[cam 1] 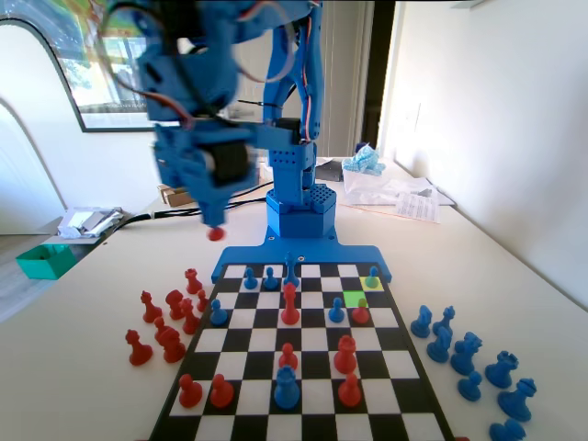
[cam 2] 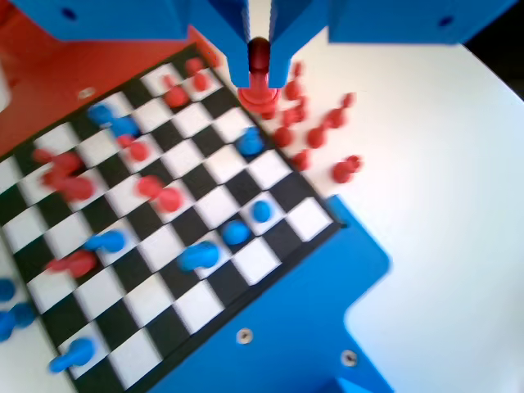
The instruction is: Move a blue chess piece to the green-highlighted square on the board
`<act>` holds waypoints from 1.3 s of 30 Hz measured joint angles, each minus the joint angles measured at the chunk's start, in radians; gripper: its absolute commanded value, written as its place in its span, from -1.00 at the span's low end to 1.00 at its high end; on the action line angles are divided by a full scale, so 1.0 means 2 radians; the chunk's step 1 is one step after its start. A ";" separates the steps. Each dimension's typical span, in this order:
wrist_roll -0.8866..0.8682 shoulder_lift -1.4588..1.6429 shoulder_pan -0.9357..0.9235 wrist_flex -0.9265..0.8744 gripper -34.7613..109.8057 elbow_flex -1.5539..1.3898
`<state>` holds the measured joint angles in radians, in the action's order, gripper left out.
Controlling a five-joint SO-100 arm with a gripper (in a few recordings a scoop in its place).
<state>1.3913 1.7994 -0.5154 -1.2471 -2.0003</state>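
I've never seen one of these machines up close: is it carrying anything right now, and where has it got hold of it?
Yes. The tool is shut on a red pawn, pinching its round head between the two jaws; the base hangs free below, lifted above the board.

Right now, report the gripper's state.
Gripper: shut on a red pawn, held in the air left of the board in the fixed view.

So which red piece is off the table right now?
The red pawn clamped in the hand, held in the air left of the board in the fixed view; all other red pieces stand on surfaces.
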 measured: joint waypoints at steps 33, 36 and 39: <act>0.099 -0.250 -0.202 0.180 -0.51 0.052; 0.102 -0.259 -0.201 0.216 -0.51 0.031; 0.105 -0.271 -0.196 0.256 -0.51 0.005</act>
<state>1.6015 1.2579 -0.9066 -0.7348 -1.9896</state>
